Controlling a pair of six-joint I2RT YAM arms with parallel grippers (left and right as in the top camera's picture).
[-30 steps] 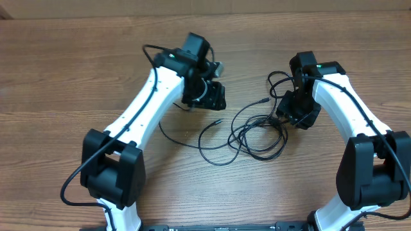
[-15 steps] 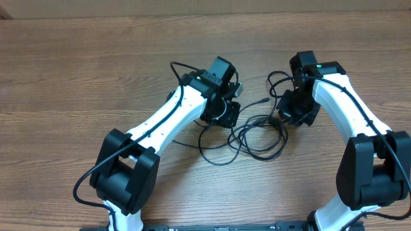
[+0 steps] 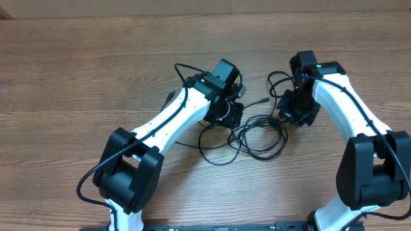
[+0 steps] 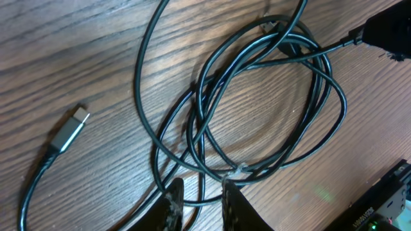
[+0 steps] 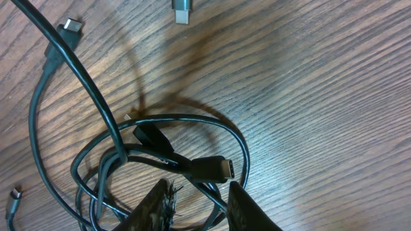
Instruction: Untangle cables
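So the cables (image 3: 247,133) are one messy knot of thin black loops lying flat on the wooden surface (image 3: 77,77), a bit toward 4 o'clock from the middle of the overhead view, right between the two arms. The left claw (image 4: 199,196) sits low over the knot's 10 o'clock edge and the right claw (image 5: 199,192) over its 2 o'clock edge. The left claw's gap is narrow, and a strand runs straight down between its fingers (image 4: 172,202), but honestly I can't tell if it's actually pinched or just passing through. Same story on the right: narrow gap, a couple of strands crossing between the fingers (image 5: 157,205), grip unclear. A black plug (image 5: 215,170) lies just past the right fingertips toward 12 o'clock, on top of the loops. In the left wrist view a silver-tipped plug (image 4: 70,128) lies loose at 9 o'clock, well apart from the main coil. One bigger loop hangs out of the knot toward 8 o'clock in the overhead view.
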